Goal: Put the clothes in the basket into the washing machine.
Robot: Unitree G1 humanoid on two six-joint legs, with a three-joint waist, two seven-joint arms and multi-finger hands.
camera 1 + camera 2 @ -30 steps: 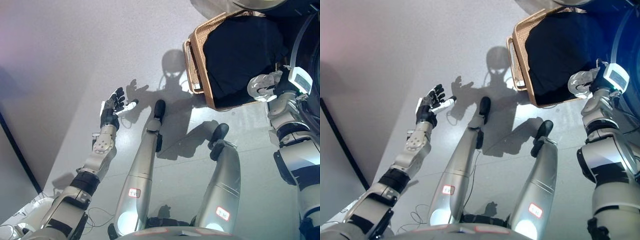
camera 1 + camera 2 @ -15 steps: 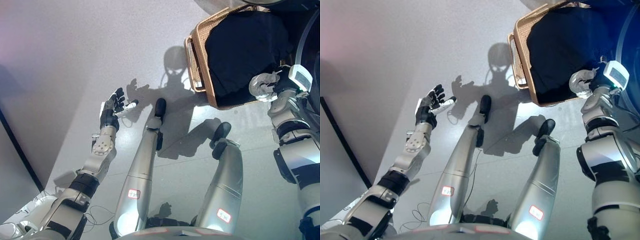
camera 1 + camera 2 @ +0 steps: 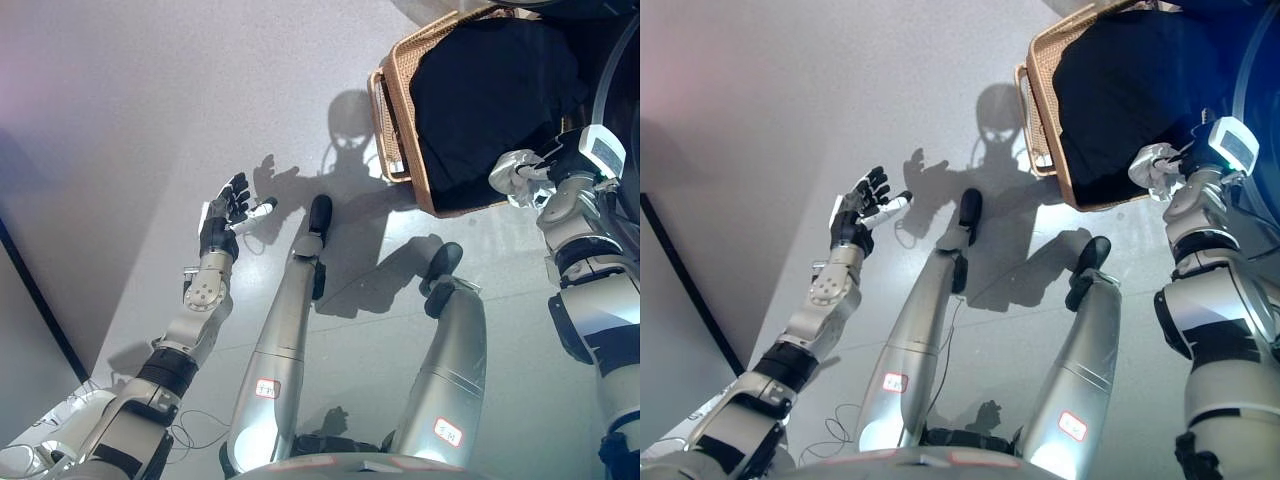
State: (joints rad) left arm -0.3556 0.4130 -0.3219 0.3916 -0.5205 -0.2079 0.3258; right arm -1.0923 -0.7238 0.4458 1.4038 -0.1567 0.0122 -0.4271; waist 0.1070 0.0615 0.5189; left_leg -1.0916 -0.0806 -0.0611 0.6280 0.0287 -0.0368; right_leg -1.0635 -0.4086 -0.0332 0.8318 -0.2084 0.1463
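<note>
A woven tan basket (image 3: 392,120) stands on the grey floor at the upper right. It is filled with dark navy clothes (image 3: 485,95) heaped above its rim. My right hand (image 3: 517,174) rests at the basket's near right corner, against the lower edge of the dark cloth; its grip is not clear from here. My left hand (image 3: 224,217) hovers over bare floor far to the left of the basket, open with fingers spread and holding nothing. The washing machine is not plainly in view.
A dark curved shape (image 3: 610,60) runs along the right edge beside the basket. A dark strip (image 3: 35,300) crosses the lower left where the floor meets a wall. Grey floor (image 3: 150,120) stretches to the left of the basket.
My right hand has shifted slightly left along the basket's near corner onto the dark cloth. The view has drifted a little. The left hand stays as it was.
</note>
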